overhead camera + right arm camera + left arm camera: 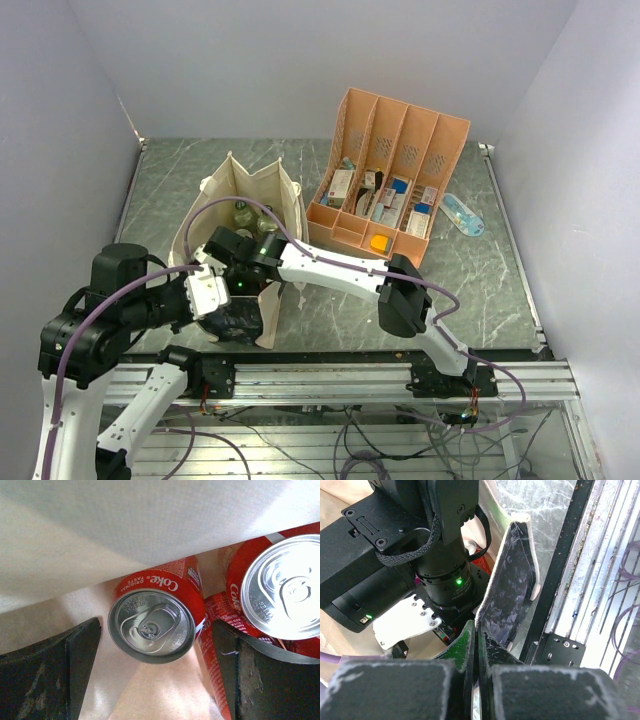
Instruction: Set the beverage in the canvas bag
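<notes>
Trouble from here lies mostly in getting the arm out. In the right wrist view the Coke can (150, 622) sits inside the canvas bag (255, 185), at the centre of the frame with its top towards the camera. Cream fabric hangs above it, and neighbouring cans (285, 585) crowd the right side. The right gripper (156, 635) has its jaws spread to either side of the can. A clear gap shows on the left; on the right I cannot tell whether the finger touches. To my eye the beverage is delivered.

At the bottom of the left wrist view, the left gripper (476, 677) has its jaws pressed together on the edge of the bag's dark mottled panel (507, 595), holding the mouth open. The right arm's wrist (445, 555) fills the upper left of that frame, close against the panel.

A finger rising off-line could hook the can's rim or the soft wall, tipping the can or hauling the bag upward. If the left pinch slips, the fabric may fold onto the right wrist. Any drag to the right could shove the bag across the surface (480, 290) into the orange-pink divided organizer (400, 150) just beside it.
</notes>
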You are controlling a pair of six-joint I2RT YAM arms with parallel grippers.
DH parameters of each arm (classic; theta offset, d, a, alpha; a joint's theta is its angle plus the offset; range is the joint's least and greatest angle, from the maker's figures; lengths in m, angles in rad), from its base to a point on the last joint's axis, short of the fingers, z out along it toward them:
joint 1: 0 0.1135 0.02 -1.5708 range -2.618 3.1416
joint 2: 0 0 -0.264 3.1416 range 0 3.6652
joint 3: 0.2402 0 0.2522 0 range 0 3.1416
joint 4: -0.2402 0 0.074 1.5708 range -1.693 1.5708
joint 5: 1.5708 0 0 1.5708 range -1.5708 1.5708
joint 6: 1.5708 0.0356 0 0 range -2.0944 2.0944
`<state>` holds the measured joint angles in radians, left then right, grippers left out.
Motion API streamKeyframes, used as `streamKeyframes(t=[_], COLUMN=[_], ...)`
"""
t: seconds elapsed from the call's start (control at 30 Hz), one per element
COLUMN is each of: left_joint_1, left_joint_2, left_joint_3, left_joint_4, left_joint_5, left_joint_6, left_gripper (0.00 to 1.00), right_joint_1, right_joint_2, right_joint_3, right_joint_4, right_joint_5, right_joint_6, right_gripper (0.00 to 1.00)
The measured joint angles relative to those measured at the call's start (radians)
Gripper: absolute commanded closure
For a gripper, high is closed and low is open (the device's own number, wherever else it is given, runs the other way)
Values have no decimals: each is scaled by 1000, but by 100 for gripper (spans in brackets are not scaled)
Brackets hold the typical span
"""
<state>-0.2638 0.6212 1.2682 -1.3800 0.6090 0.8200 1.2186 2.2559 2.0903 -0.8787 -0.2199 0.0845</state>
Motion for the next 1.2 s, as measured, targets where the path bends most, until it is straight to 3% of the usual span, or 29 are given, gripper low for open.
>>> streamKeyframes(t=[0.73, 1.2], left_joint_1=[0, 0], left_joint_2=[-14, -11], left_joint_3=[0, 0], left_joint_4=[4, -2], left_joint_5=[22, 26], left_joint_6=[65, 100], left_gripper=[93, 93], right_joint_1=[-68, -176], right_joint_2=[-44, -223], right_joint_3=[60, 40], right_joint_4=[-29, 76], right_joint_5=[-117, -217], right_joint_6=[-26, -6], right_gripper=[5, 6])
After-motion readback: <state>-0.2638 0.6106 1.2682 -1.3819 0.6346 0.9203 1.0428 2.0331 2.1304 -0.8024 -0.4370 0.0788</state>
